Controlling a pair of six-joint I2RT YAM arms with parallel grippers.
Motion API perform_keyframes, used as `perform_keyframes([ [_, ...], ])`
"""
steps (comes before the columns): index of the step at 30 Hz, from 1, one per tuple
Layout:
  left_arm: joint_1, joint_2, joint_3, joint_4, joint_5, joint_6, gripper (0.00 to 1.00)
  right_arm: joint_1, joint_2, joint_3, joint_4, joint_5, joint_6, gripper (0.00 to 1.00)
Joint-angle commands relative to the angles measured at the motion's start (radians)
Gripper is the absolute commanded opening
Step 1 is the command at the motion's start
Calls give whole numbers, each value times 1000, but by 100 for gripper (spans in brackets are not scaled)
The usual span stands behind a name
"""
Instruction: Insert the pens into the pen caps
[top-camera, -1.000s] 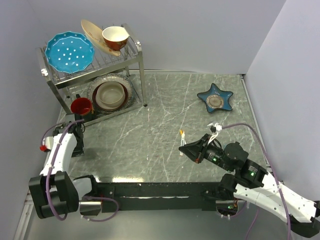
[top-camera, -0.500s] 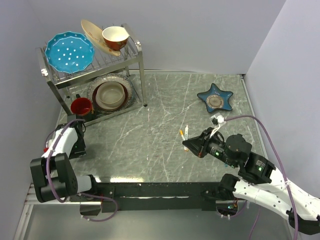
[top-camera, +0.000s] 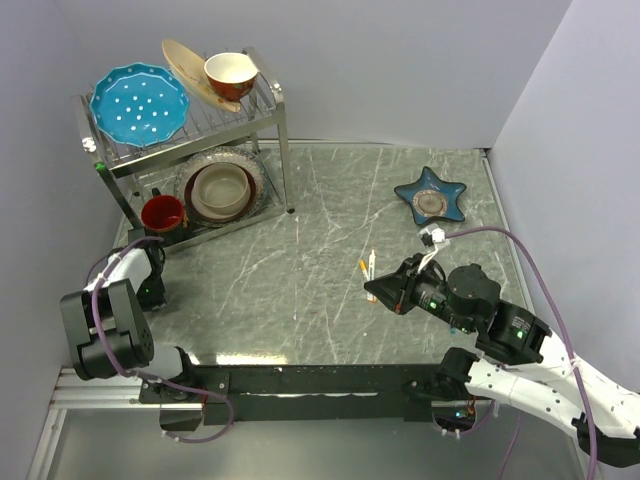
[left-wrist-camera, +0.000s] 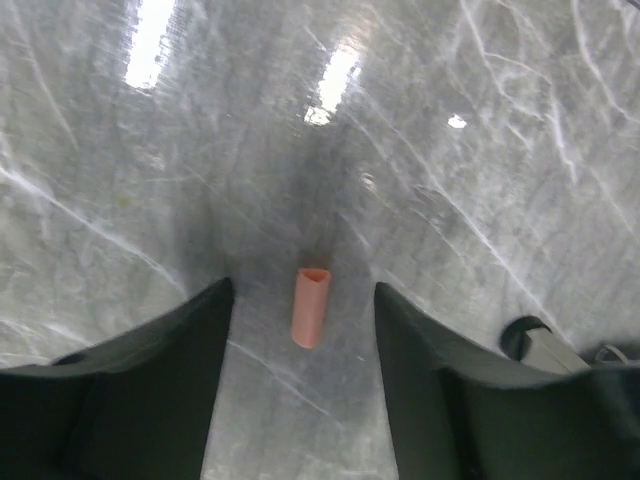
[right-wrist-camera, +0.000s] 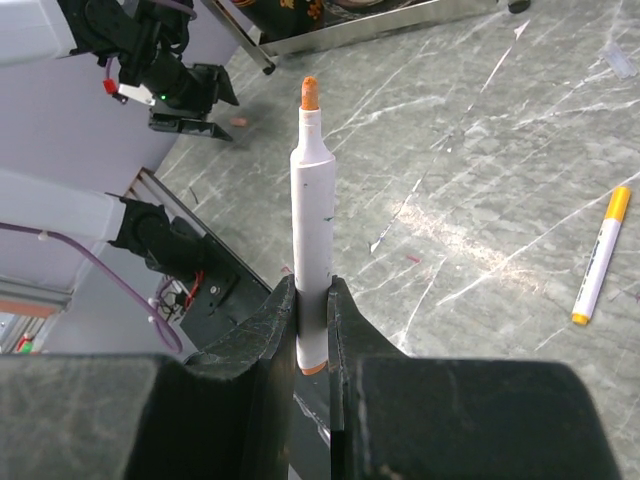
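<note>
My right gripper (right-wrist-camera: 310, 290) is shut on a white pen (right-wrist-camera: 310, 220) with an orange tip and orange end, held off the table; in the top view the gripper (top-camera: 375, 289) is at centre right with the pen (top-camera: 372, 264) sticking out of it. A second white pen with a yellow end (right-wrist-camera: 600, 255) lies on the table beside it (top-camera: 364, 268). My left gripper (left-wrist-camera: 302, 292) is open low over the table at the far left (top-camera: 152, 290), its jaws either side of a short orange-pink cap (left-wrist-camera: 311, 306) lying flat. The dark blue pen and the other cap are out of view.
A metal dish rack (top-camera: 283, 150) stands at the back left with a blue plate, bowls and a red cup (top-camera: 163, 212). A blue star-shaped dish (top-camera: 431, 198) sits at the back right. Walls close the left, back and right sides.
My right gripper has kept the white pen off the table and barely moved. My left arm has moved down toward the table.
</note>
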Motion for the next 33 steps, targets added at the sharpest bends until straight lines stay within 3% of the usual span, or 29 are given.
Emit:
perform_keyframes([
  [1, 5, 51, 7, 17, -7, -8, 55, 9, -18, 46, 16, 11, 13, 0],
  [6, 5, 100, 8, 14, 45, 31, 35, 10, -32, 42, 19, 11, 15, 0],
  [10, 1, 115, 1, 14, 99, 86, 24, 9, -55, 34, 23, 15, 10, 0],
  [13, -40, 97, -6, 9, 104, 130, 1, 10, -75, 22, 31, 20, 8, 0],
  [15, -85, 70, -1, 6, 93, 156, 1, 9, -87, 11, 39, 19, 7, 0],
  [22, -476, -10, 47, -23, 100, 185, 1, 10, -139, -32, 66, 26, 13, 0],
  [24, -533, -10, 63, -14, 119, 210, 1, 10, -164, -43, 69, 29, 21, 0],
  [33, -876, 175, 255, -124, 64, 222, 1, 10, -296, -83, 45, 83, 28, 0],
])
